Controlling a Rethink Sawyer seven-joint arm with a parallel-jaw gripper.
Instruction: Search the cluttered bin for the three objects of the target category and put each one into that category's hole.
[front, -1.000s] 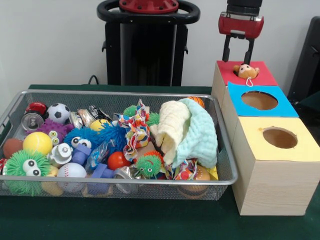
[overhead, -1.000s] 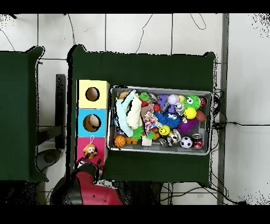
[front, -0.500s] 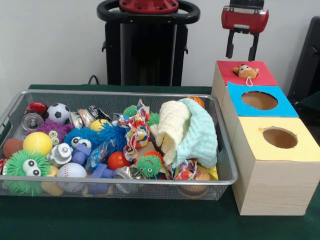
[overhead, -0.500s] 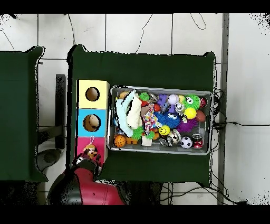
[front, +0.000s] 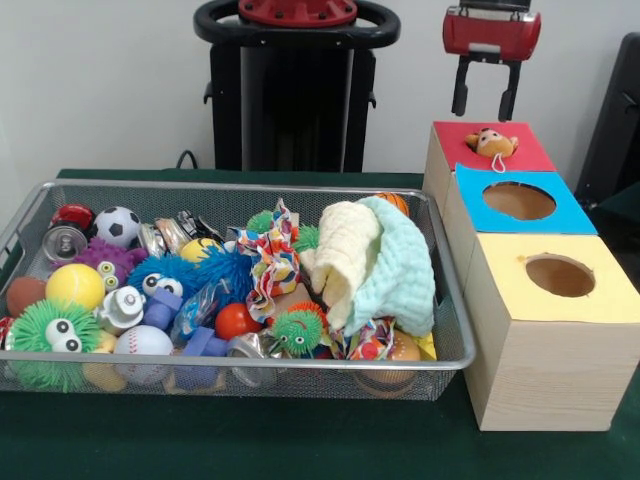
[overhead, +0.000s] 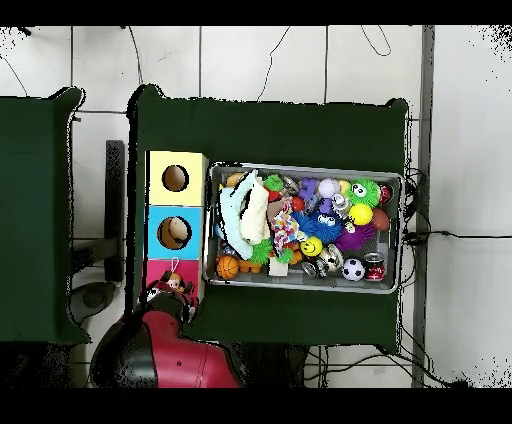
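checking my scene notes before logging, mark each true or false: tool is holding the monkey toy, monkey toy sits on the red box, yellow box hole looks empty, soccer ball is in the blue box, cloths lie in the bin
1. The tool holds the monkey toy: false, it is open above the toy.
2. The monkey toy sits on the red box: true.
3. The yellow box hole shows nothing inside: true.
4. The soccer ball is in the blue box: false, it is in the wire bin.
5. Cloths lie in the bin: true.

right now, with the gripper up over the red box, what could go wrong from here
The plush monkey sits on top of the red box, seemingly over its hole rather than through it, so it may not count as placed. The open gripper hangs above it with nothing held. In the wire bin, the cloths cover part of the pile, so remaining targets could be hidden.
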